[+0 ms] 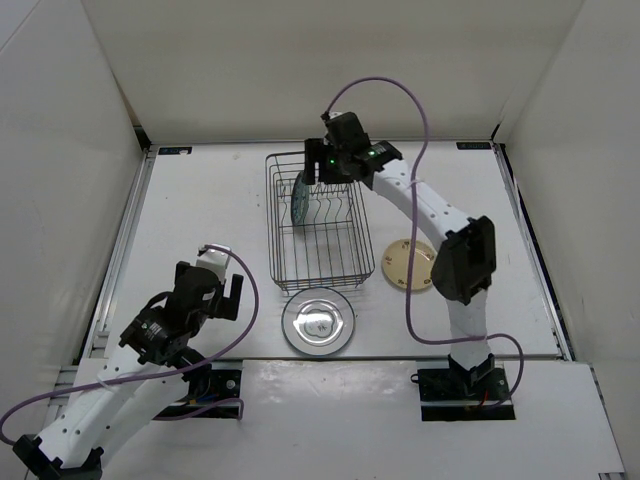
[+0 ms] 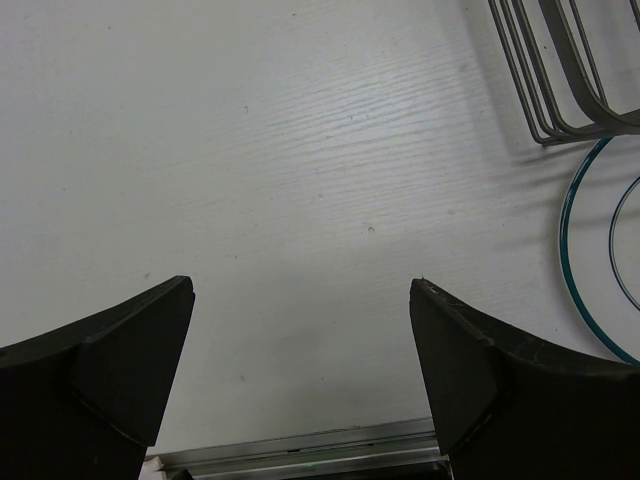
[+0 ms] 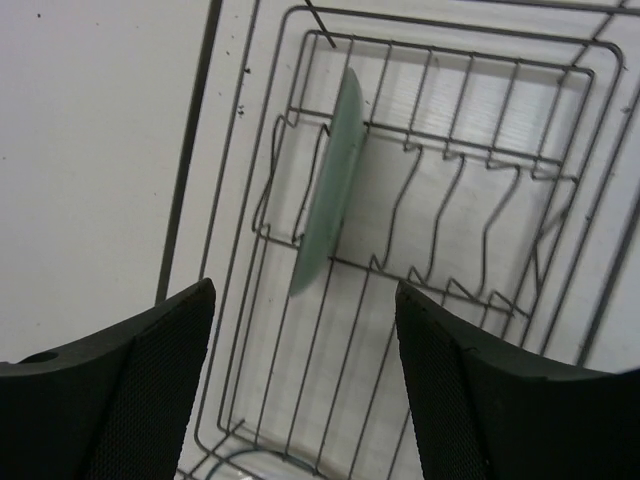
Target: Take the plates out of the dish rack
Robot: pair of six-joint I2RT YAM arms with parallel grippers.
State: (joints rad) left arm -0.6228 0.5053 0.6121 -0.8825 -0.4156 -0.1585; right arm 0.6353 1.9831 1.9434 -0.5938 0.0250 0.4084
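The dark wire dish rack stands mid-table. The teal-blue plate stands on edge between its prongs at the far left; in the right wrist view it shows edge-on inside the rack. My right gripper hovers open above the rack's far end, next to that plate. The white ringed plate lies flat in front of the rack; its rim shows in the left wrist view. The cream plate lies flat right of the rack. My left gripper is open and empty, low at the near left.
White walls enclose the table on three sides. A metal rail runs along the near table edge under my left gripper. My right arm reaches over the cream plate's right edge. A rack corner shows in the left wrist view.
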